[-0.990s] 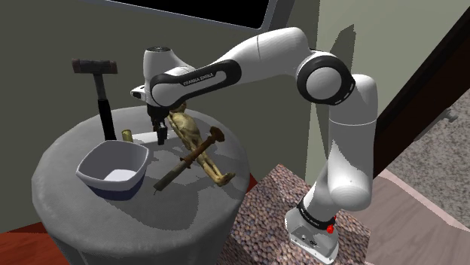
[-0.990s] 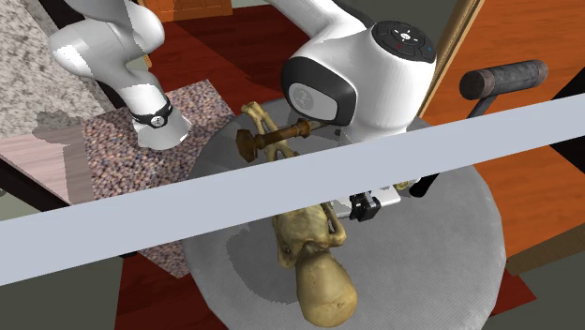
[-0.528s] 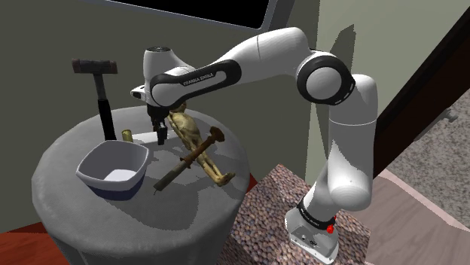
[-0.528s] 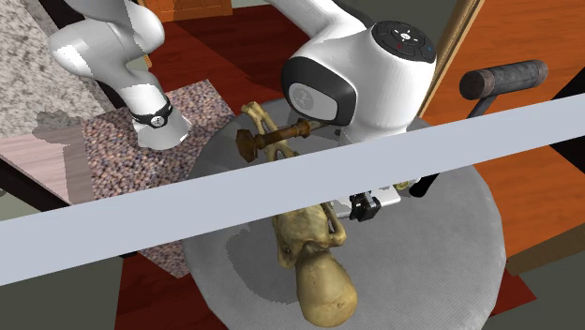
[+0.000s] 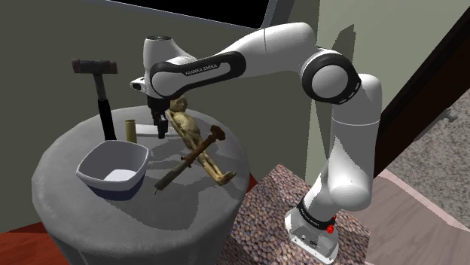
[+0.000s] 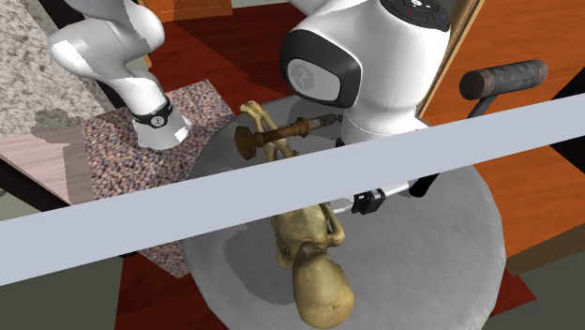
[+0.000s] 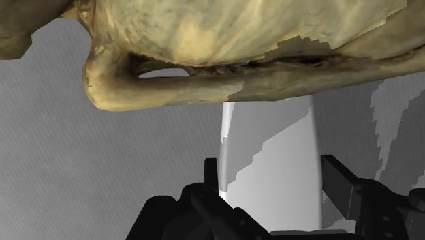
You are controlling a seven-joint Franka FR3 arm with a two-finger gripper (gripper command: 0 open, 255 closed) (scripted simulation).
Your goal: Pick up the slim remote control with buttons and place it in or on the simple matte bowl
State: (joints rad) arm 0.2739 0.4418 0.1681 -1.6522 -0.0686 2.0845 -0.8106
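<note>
The black gripper (image 7: 274, 176) seems clamped on a slim pale-grey remote (image 7: 269, 136). A tan bony figure (image 7: 225, 34) lies just beyond, on the round grey table (image 7: 68, 170).

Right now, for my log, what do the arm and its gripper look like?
The arm is built of glossy white rounded links with dark bands at the joints. One dark forearm band carries pale FRANKA EMIKA lettering. A small red dot sits low on its white base. The gripper is all black, with two blocky, square-tipped fingers.
</note>
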